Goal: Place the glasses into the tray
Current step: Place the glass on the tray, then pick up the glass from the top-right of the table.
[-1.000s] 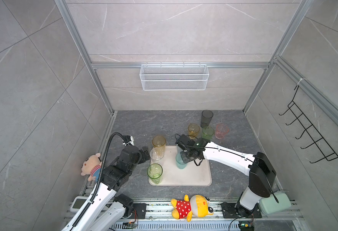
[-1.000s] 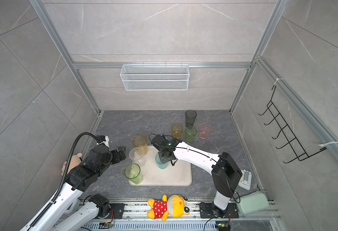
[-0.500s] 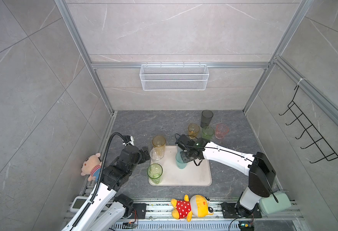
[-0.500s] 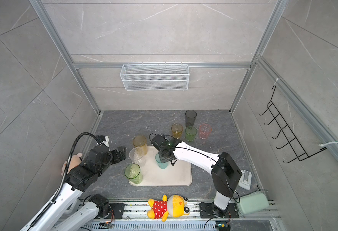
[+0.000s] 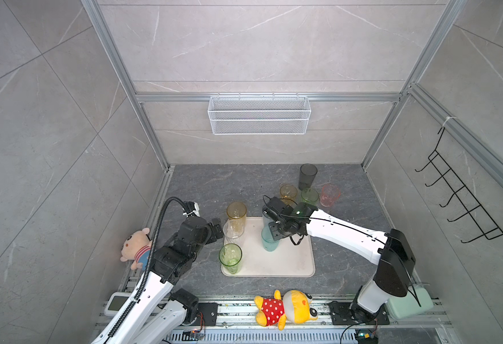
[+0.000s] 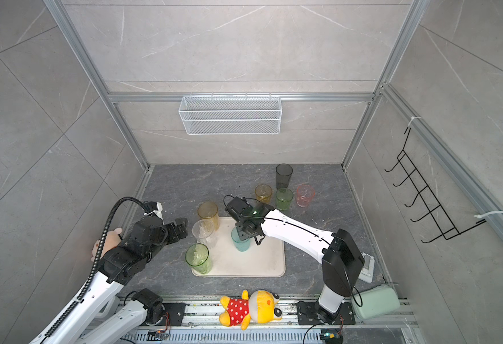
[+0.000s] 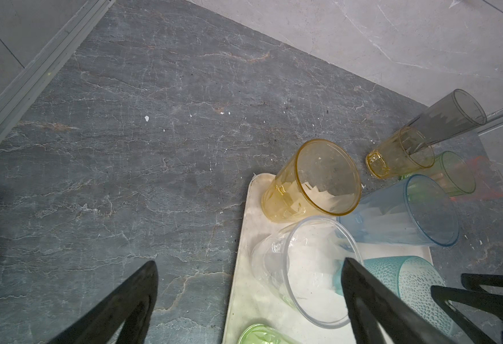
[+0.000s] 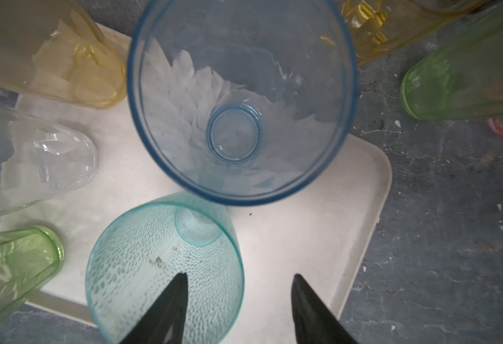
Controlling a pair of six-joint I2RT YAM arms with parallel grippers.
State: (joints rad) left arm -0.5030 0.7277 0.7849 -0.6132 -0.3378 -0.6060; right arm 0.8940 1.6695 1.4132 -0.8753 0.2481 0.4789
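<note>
Our right tool (image 8: 238,277) stands partly open and grips nothing. Its fingers straddle the wall of the teal tumbler (image 8: 163,268), upright in the middle of the tray (image 5: 289,262), with the pale blue tumbler (image 8: 238,98) just at its 12 o'clock. Our left tool (image 7: 250,260) is wide open and empty, beside the clear tumbler (image 7: 303,268) at the tray's 9 o'clock edge. Bare tray lies toward 4 o'clock. Beyond the tray at 1 o'clock, the smoke-grey tumbler (image 5: 307,175) stands on the tabletop (image 5: 214,184).

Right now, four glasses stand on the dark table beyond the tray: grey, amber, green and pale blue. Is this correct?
Not quite. The pale blue glass stands on the tray, as the right wrist view shows. The fourth one on the table is the pink glass, beside the grey glass, amber glass and green glass.
</note>
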